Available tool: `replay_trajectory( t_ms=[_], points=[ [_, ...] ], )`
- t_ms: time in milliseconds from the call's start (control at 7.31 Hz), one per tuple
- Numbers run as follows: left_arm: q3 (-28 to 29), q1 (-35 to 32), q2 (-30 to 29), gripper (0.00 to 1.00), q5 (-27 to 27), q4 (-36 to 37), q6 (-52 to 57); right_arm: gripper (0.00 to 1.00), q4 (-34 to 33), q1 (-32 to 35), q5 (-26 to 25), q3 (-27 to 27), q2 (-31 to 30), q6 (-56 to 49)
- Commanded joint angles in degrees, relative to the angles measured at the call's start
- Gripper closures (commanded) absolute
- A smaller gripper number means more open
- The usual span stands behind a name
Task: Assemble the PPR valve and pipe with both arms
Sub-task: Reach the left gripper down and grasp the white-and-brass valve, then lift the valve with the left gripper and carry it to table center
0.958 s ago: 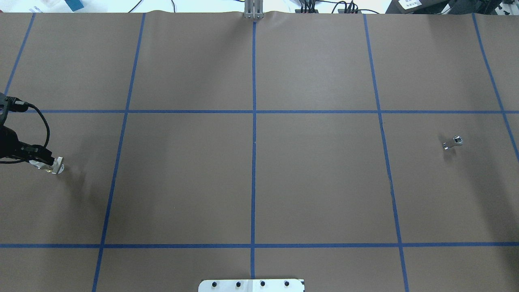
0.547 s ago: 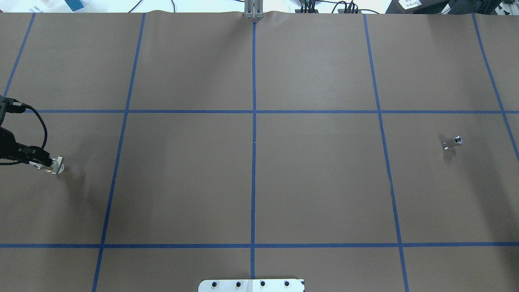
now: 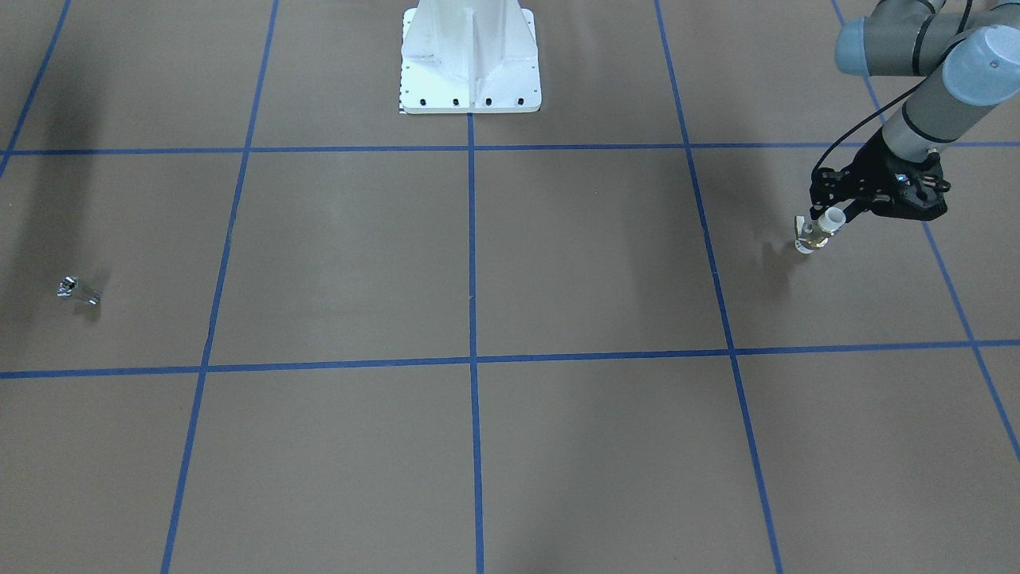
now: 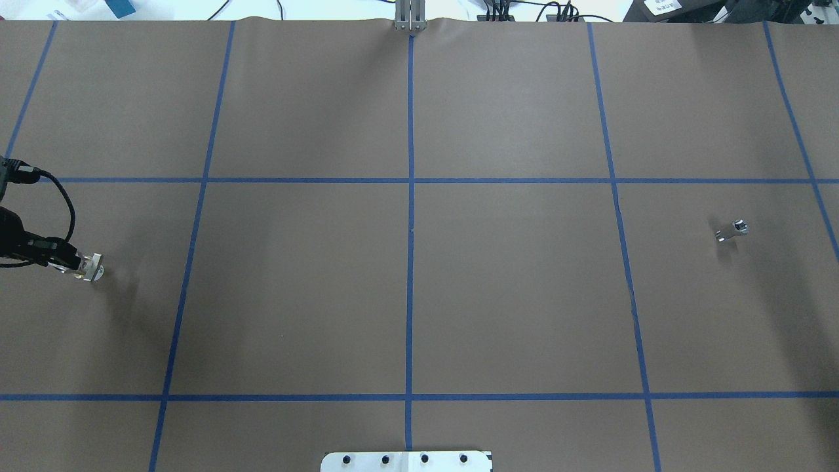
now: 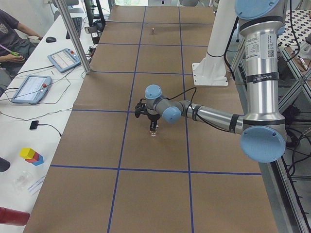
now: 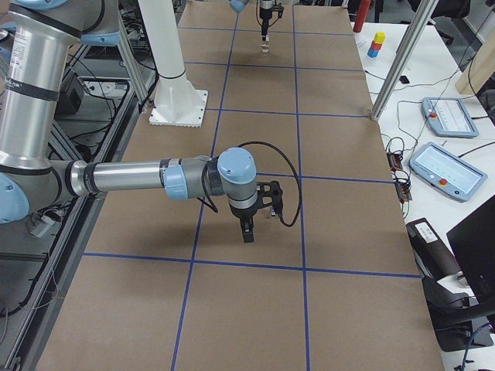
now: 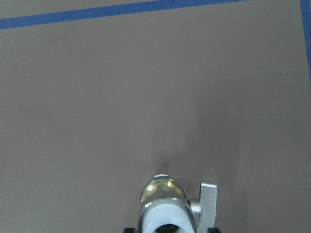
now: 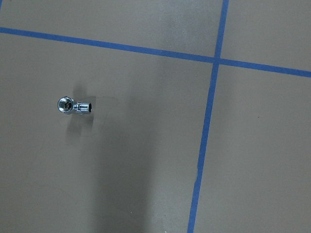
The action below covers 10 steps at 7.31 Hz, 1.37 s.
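Note:
The PPR valve (image 3: 814, 233), white ends and brass middle, stands upright at the table's far left (image 4: 90, 267). My left gripper (image 3: 829, 218) is closing on its upper white end; it comes in from the left edge of the overhead view (image 4: 77, 262). The left wrist view shows the valve (image 7: 167, 206) at its bottom edge. The pipe (image 4: 732, 230), a tiny chrome bent fitting, lies alone at the table's right (image 3: 77, 290) and shows in the right wrist view (image 8: 74, 105). My right gripper (image 6: 247, 234) hangs above the table, seen only in the right side view; I cannot tell if it is open.
The white bolted pedestal (image 3: 470, 60) stands at the robot's edge of the table (image 4: 406, 461). Blue tape lines (image 4: 409, 262) grid the brown cover. A metal post (image 4: 409, 16) stands at the far edge. Tablets (image 5: 30, 89) lie on the operators' desk.
My left arm has drawn slightly back toward the overhead view's left edge. The valve has barely moved. The pipe has not moved.

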Motion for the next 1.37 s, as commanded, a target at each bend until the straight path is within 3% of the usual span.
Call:
replay_trajectory(
  t_ms=[0,274,547,958,1094,1231],
  points=[
    [-0.1,-0.1,0.0,1.0,0.0,0.2,-0.1,0.0,0.0,0.0,0.0,-0.2,-0.2,0.0],
    [-0.2,-0.1,-0.8,1.0,-0.1,0.7,-0.5,0.0,0.0,0.0,0.1,-0.2,-0.2,0.0],
    [-4.6,-0.1,-4.7,1.0,-0.6,5.7,-4.4,0.0,0.2,0.0,1.1,-0.2,-0.2,0.1],
    [-5.7,3.7,-25.0,1.0,-0.1,18.5,-18.5,0.0,0.2,-0.1,0.3,-0.2,0.9,0.5],
    [-5.4,8.5,-34.3,1.0,2.3,29.1,-20.7,0.0,0.3,-0.2,0.4,-0.2,1.0,0.6],
    [-4.0,10.8,-41.1,1.0,7.3,34.1,-21.2,0.0,0.3,-0.2,0.5,-0.2,1.0,0.7]
  ],
)
